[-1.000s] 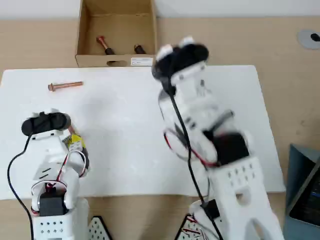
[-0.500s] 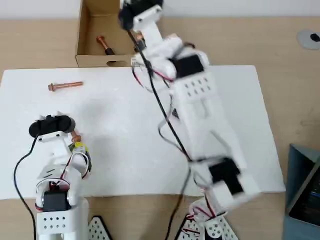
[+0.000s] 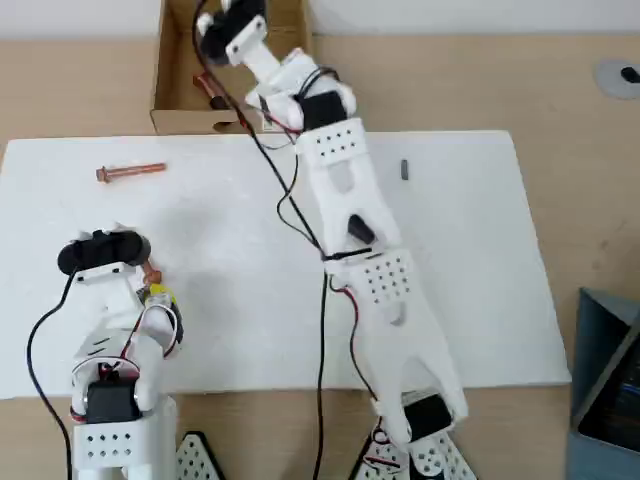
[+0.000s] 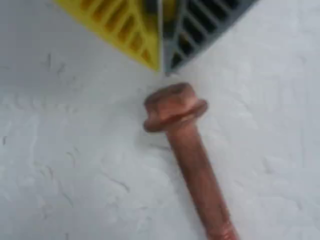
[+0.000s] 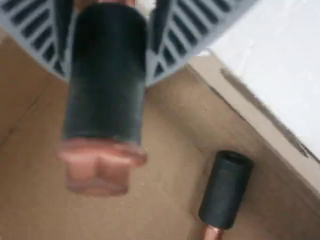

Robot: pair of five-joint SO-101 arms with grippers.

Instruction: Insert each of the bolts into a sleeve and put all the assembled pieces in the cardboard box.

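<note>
My right gripper (image 5: 107, 60) is shut on an assembled piece, a black sleeve (image 5: 102, 85) with a copper bolt head (image 5: 102, 170) sticking out. It hangs over the inside of the cardboard box (image 3: 180, 115), where my right gripper (image 3: 225, 35) shows at the end of the outstretched arm. Another assembled piece (image 5: 225, 190) lies on the box floor. My left gripper (image 4: 161, 67) is shut and holds nothing. Just beyond its tips a copper bolt (image 4: 187, 150) lies on the white mat. In the high view my left gripper (image 3: 150, 285) sits at the mat's near left.
A second loose bolt (image 3: 130, 172) lies at the mat's far left. A small dark sleeve (image 3: 404, 169) rests on the mat to the right of the outstretched arm. The white mat (image 3: 220, 250) covers the table's middle. A grey device (image 3: 610, 380) stands at the right edge.
My right arm has stretched from above the mat's far edge out over the cardboard box, carrying the assembled piece. The dark sleeve on the mat has come into sight. My left arm barely shifted.
</note>
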